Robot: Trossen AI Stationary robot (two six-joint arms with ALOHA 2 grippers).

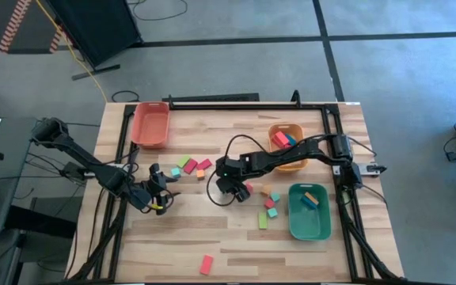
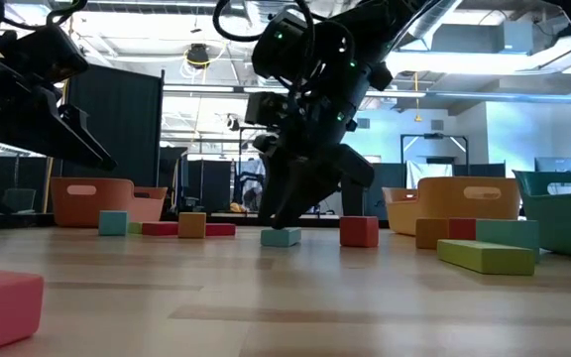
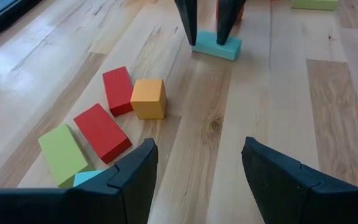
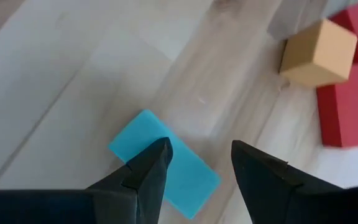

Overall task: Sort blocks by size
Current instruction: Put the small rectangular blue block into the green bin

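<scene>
- The right pincer (image 1: pixel 222 192) hangs low over the middle of the table (image 1: pixel 236 237), its fingers (image 4: pixel 148 171) apart, and it holds nothing
- A flat teal block (image 4: pixel 166 162) lies on the wood just under this pincer; the fingers stand over it on both sides, but I cannot tell if they touch it
- In the low view the same teal block (image 2: pixel 281 236) rests on the table below the pincer (image 2: pixel 285 213), with a red cube (image 2: pixel 359 231) just to its right
- The left pincer (image 1: pixel 161 198) waits at the left side of the table, fingers (image 3: pixel 135 180) apart and empty, pointed toward the right pincer
- Between the two pincers, a bit farther back, lies a small group: an orange cube (image 3: pixel 148 98) touching a red block (image 3: pixel 117 91), then a second red block (image 3: pixel 102 132) and a green block (image 3: pixel 63 154)
- More blocks lie right of the middle, near the green tray (image 1: pixel 309 212): among them a green bar (image 1: pixel 263 221) and small teal and orange pieces
- One pink block (image 1: pixel 207 264) lies alone at the near edge, well apart from the others
- The green tray at the right holds a blue and an orange block; the orange tray (image 1: pixel 286 146) behind it holds a few blocks, red and blue
- The red-orange tray (image 1: pixel 150 125) stands at the far left
</scene>
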